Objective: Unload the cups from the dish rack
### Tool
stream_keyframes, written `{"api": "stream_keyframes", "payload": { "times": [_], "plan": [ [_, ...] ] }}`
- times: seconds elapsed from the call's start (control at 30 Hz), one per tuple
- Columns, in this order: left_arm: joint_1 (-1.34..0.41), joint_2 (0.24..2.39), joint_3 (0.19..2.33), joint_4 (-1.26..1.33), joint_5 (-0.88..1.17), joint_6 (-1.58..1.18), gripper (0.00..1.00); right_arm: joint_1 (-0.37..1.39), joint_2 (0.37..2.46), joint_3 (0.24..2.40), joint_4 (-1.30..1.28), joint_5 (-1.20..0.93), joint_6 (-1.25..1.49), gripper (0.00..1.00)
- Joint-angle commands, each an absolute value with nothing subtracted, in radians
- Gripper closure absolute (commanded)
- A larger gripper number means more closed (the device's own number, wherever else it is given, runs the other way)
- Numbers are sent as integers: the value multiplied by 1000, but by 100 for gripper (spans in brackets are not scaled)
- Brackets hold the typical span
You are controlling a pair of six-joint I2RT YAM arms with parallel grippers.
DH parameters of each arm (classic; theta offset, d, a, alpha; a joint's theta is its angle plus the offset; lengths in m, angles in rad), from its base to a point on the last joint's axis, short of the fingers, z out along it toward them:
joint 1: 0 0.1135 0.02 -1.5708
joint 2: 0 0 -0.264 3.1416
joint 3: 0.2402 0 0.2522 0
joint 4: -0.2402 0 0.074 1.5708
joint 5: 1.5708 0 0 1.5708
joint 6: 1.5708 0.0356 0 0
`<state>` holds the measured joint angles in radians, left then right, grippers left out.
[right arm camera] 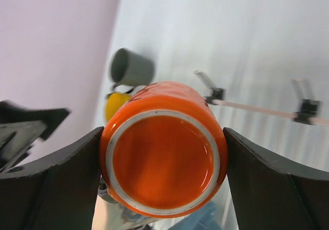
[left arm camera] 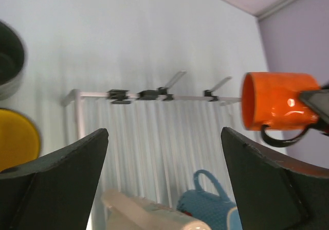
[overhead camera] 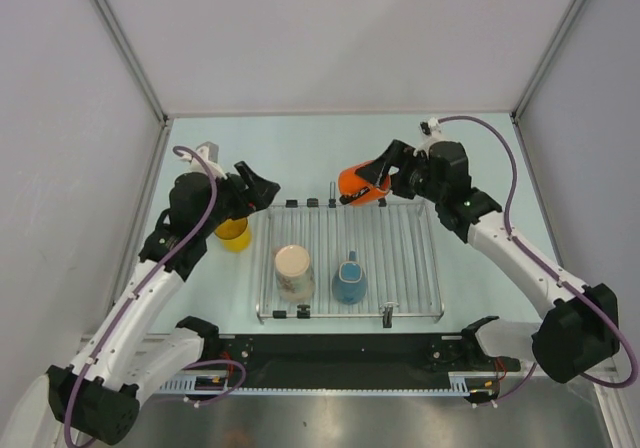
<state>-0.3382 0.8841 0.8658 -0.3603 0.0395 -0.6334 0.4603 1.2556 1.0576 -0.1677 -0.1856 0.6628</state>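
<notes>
My right gripper [overhead camera: 376,178] is shut on the orange mug [overhead camera: 357,185] and holds it on its side in the air over the far edge of the dish rack [overhead camera: 410,258]. In the right wrist view the mug's base [right arm camera: 163,148] fills the gap between the fingers. The cream mug [overhead camera: 293,271] and the blue mug [overhead camera: 349,281] lie on the rack's near half. The yellow mug [overhead camera: 234,233] stands on the table left of the rack. The dark grey mug [right arm camera: 131,67] stands beyond it. My left gripper [overhead camera: 262,190] is open and empty, above the rack's far left corner.
White enclosure walls close in the back and both sides. The rack has short upright posts [overhead camera: 331,190] along its far edge and black feet [overhead camera: 387,315] at the near edge. The black arm-mount rail [overhead camera: 340,353] runs along the near edge.
</notes>
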Motion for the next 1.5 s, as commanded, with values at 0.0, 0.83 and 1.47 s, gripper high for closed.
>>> {"api": "stream_keyframes", "payload": {
  "times": [0.0,0.83,1.47],
  "plan": [
    [-344,867,809,-98,267,-741,4,419,1189,944,339,-570,906,100],
    [-498,883,644,453,446,-953,11,475,1376,690,1230,-634,1396,100],
    [-629,943,640,500,396,-927,52,569,1454,723,1210,-624,1344,100]
  ]
}}
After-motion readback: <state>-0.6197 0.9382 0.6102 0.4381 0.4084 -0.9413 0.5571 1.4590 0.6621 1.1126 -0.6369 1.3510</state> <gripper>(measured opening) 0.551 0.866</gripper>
